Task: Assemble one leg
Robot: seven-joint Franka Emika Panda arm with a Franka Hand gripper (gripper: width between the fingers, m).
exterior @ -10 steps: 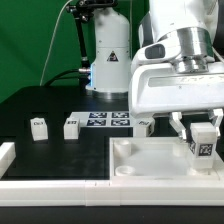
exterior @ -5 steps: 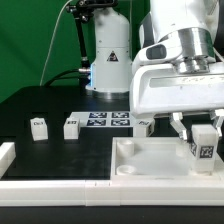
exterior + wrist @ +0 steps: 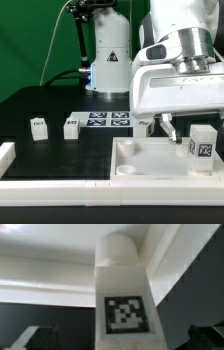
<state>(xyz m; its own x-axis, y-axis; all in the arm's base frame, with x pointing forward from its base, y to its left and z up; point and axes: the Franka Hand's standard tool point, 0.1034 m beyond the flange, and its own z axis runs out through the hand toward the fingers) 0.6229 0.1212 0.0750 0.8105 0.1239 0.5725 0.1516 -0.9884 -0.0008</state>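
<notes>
The leg [image 3: 203, 146], a small white block with a square tag on its face, stands upright at the exterior view's right end of the large white panel [image 3: 150, 162]. My gripper [image 3: 196, 122] is over it and open. One finger [image 3: 168, 128] shows clear of the leg's left side. In the wrist view the leg [image 3: 125, 297] rises between the two fingertips [image 3: 28, 336], which sit wide apart at the picture's edges without touching it. The gripper [image 3: 122, 336] holds nothing.
Two more tagged legs [image 3: 39, 126] [image 3: 71, 127] lie on the black table at the exterior view's left. A third [image 3: 143, 125] sits by the marker board [image 3: 105, 120]. A white rail [image 3: 40, 185] runs along the front edge. The arm's base [image 3: 108, 55] stands behind.
The fingers were shut on the leg and have spread apart, letting it go. The leg stays standing on the panel in the same place.
</notes>
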